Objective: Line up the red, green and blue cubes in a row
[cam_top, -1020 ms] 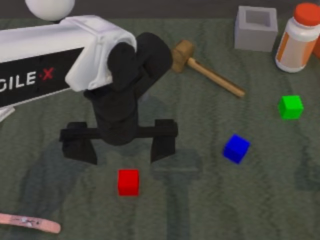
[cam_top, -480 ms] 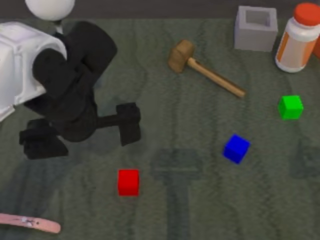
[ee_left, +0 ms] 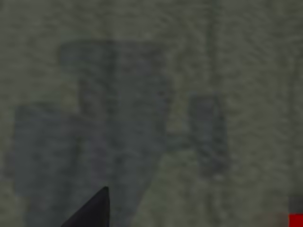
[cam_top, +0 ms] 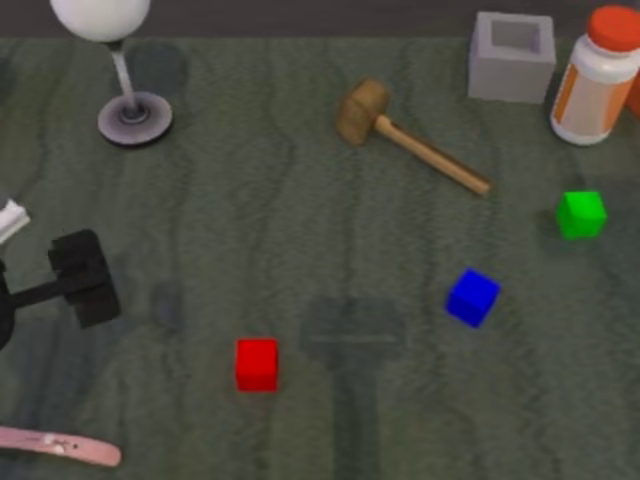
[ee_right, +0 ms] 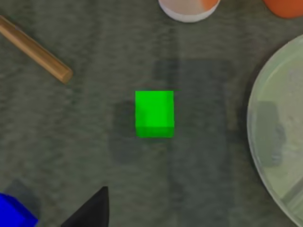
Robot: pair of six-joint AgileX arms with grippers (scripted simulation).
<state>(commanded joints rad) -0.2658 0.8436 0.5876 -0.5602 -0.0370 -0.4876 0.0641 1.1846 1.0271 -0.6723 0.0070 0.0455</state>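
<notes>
The red cube [cam_top: 256,364] lies at the front, left of centre, and its corner shows in the left wrist view [ee_left: 296,220]. Further right is the blue cube [cam_top: 472,297], turned at an angle. The green cube [cam_top: 581,214] lies near the right edge. My left gripper [cam_top: 10,297] is at the table's left edge, open and holding nothing, with one finger [cam_top: 85,278] in view. My right arm is outside the top view. Its gripper [ee_right: 137,220] hangs open above the green cube [ee_right: 154,113], with the blue cube [ee_right: 14,213] to one side.
A wooden mallet [cam_top: 400,135] lies at the back centre. A grey hollow box [cam_top: 512,55] and a white bottle with an orange cap [cam_top: 597,75] stand back right, a stemmed glass [cam_top: 120,60] back left. A pink strip [cam_top: 60,445] lies front left. A pale plate [ee_right: 284,132] is beside the green cube.
My left arm has pulled away to the left from above the red cube and now sits at the table's left edge. The three cubes have not moved.
</notes>
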